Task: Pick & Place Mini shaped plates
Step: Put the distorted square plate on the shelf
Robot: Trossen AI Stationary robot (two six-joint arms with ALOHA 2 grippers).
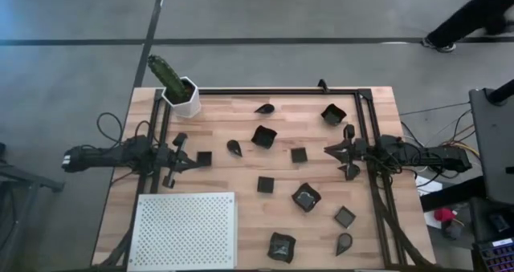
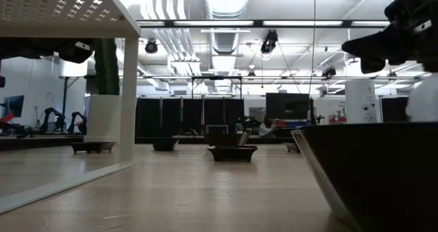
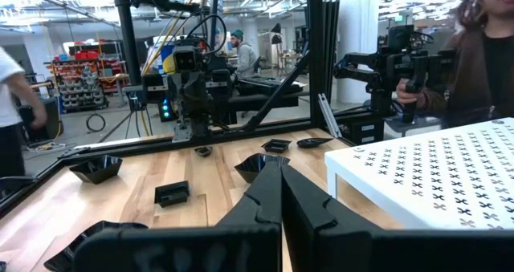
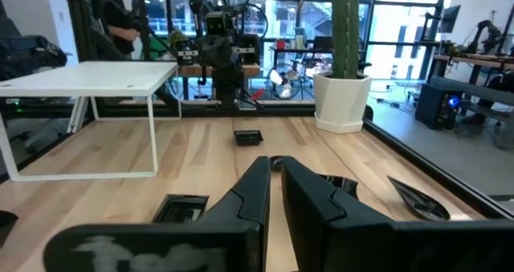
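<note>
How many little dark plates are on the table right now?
11 plates: two at the back, four mid-table, five front right. Others may hide beneath the arms.

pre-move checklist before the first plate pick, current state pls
1. Left gripper empty, fingers shut: ok.
2. Right gripper empty, fingers together: ok.
3. White perforated board bare of plates: ok.
4. Mini shaped plates scattered flat on the table, none stacked: ok.
5. Cactus pot upright at the far left corner, away from both arms: ok.
6. Person standing close beyond the table edge, seen in the left wrist view: not ok.
</note>
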